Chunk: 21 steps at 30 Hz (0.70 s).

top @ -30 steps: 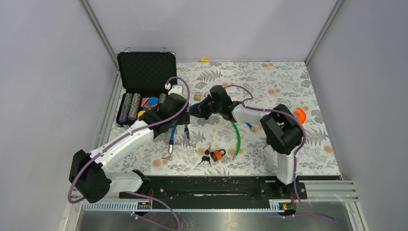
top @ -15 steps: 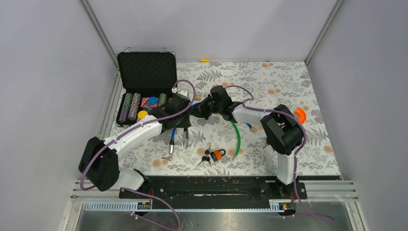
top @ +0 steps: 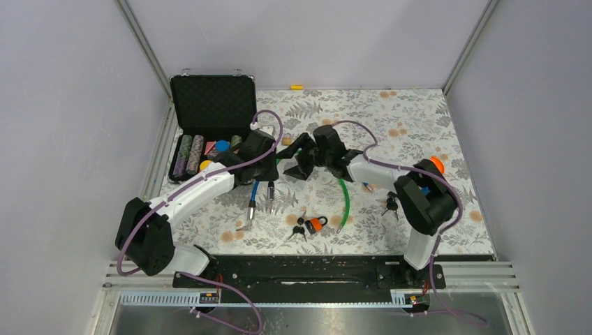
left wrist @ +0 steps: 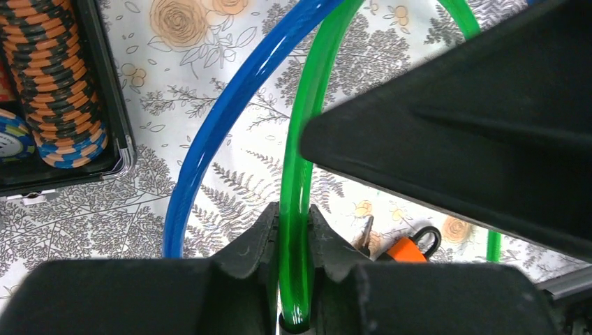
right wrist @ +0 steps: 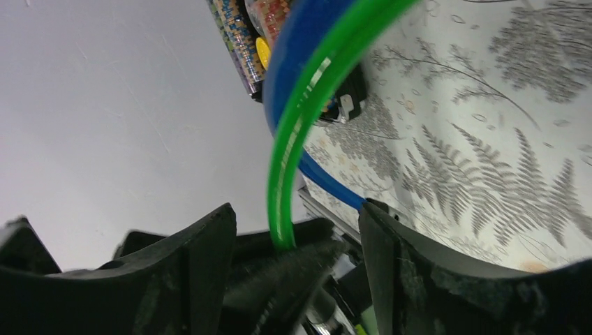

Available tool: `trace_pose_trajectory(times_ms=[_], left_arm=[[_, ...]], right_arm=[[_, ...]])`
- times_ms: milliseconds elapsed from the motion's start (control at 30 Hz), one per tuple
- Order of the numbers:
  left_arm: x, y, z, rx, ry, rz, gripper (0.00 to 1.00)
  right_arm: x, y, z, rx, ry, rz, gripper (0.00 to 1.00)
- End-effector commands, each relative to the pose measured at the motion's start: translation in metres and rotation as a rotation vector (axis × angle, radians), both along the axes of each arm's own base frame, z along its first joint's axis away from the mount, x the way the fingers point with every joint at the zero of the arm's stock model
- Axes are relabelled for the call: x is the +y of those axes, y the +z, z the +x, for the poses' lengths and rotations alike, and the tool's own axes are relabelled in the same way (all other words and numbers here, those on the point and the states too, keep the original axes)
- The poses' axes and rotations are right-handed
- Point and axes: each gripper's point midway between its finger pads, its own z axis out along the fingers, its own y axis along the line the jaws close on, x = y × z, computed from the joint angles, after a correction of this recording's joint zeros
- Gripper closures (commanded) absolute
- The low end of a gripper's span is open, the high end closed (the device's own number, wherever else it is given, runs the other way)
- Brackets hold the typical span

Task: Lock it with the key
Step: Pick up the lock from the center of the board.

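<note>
Here, the left gripper (left wrist: 293,234) is clamped on the green cable (left wrist: 300,167). The right gripper (right wrist: 297,230) stands with jaws apart on either side of it. A blue cable (left wrist: 209,132) curves just beside. The orange padlock (top: 315,224) and keys (top: 299,229) lie nearer the bases. A chip case (top: 209,105) stands open at back-left on the floral cloth (top: 419,118), with grey walls (top: 314,35) around.

- Green cable (left wrist: 297,181): lower end hidden between the fingers of the left gripper (left wrist: 293,223).
- Orange padlock (left wrist: 407,250): right of those fingers, lower body covered.
- Poker chips (left wrist: 59,84): far left, cropped by the frame edge.
- Keys (top: 299,227): nearer the bases than both grippers, too small to read.
</note>
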Motion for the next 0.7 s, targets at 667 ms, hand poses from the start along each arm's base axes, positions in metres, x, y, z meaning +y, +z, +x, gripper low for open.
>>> trace_pose_trajectory(times_ms=[667], left_arm=[[-0.044,0.100,0.003,0.100,-0.195,-0.728,1.00]], right_arm=[[-0.202,-0.011,-0.037,-0.343,-0.124,-0.618,0.32]])
